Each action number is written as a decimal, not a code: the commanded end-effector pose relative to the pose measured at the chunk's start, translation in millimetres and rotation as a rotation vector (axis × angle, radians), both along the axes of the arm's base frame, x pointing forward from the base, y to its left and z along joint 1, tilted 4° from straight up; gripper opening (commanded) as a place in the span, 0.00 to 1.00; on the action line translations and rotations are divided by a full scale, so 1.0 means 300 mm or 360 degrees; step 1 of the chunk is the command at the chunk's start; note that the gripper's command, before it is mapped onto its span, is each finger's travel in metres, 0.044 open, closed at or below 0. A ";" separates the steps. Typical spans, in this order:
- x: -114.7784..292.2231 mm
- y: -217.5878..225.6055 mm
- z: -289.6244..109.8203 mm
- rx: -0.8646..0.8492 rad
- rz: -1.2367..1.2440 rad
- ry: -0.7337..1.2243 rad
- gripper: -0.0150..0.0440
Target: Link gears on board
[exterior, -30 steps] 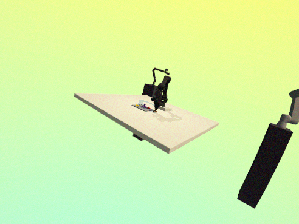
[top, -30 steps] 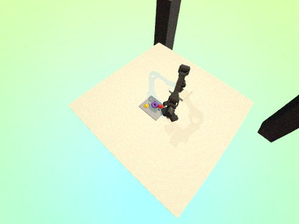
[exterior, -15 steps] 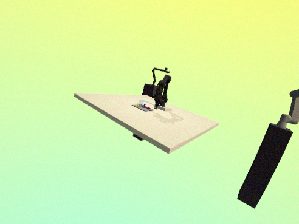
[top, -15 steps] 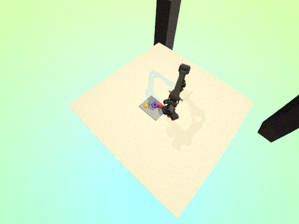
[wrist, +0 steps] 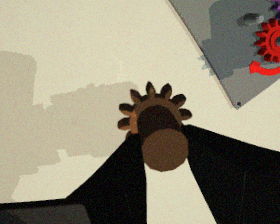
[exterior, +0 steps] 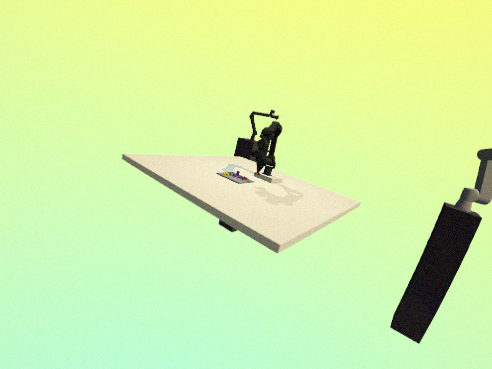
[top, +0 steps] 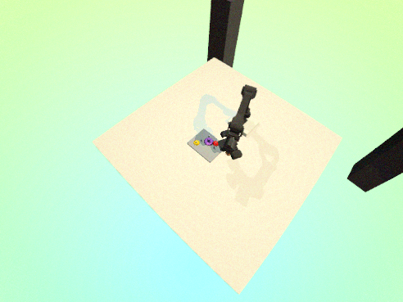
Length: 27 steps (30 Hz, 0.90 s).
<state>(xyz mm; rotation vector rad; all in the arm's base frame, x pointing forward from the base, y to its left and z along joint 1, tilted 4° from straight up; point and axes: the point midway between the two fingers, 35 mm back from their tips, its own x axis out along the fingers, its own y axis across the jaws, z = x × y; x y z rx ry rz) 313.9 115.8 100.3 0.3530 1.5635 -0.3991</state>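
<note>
My gripper [wrist: 160, 138] is shut on the knob of a brown-orange gear [wrist: 155, 101] [top: 228, 154] [exterior: 258, 174]. It holds the gear above the table, beside the board's corner. The grey board [top: 207, 155] [wrist: 194, 17] bears the red gear [top: 215, 143] [exterior: 245, 178] [wrist: 268, 41] near its right side and the yellow gear [top: 196, 142] [exterior: 226, 174] near its left. A purple gear [top: 208, 141] [exterior: 238, 174] is between them; only its edge shows in the wrist view. A dark peg [wrist: 248, 20] stands near the red gear. Whether the gears mesh is too small to tell.
A red arrow [wrist: 265, 69] lies on the board beside the red gear. The arm [top: 243, 106] [exterior: 272, 147] reaches over the pale table [top: 164, 143] [exterior: 300, 215], and its shadow falls there. Dark pillars [top: 223, 29] [top: 378, 164] stand beyond the table's edges.
</note>
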 end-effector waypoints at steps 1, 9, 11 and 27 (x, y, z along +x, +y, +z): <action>0.000 0.002 0.038 0.0005 -0.0009 -0.0006 0.25; -0.007 0.000 0.101 0.0005 -0.0009 -0.0004 0.25; -0.009 -0.001 0.116 0.0005 -0.0009 -0.0004 0.25; -0.021 -0.018 0.202 0.0004 -0.0008 -0.0002 0.25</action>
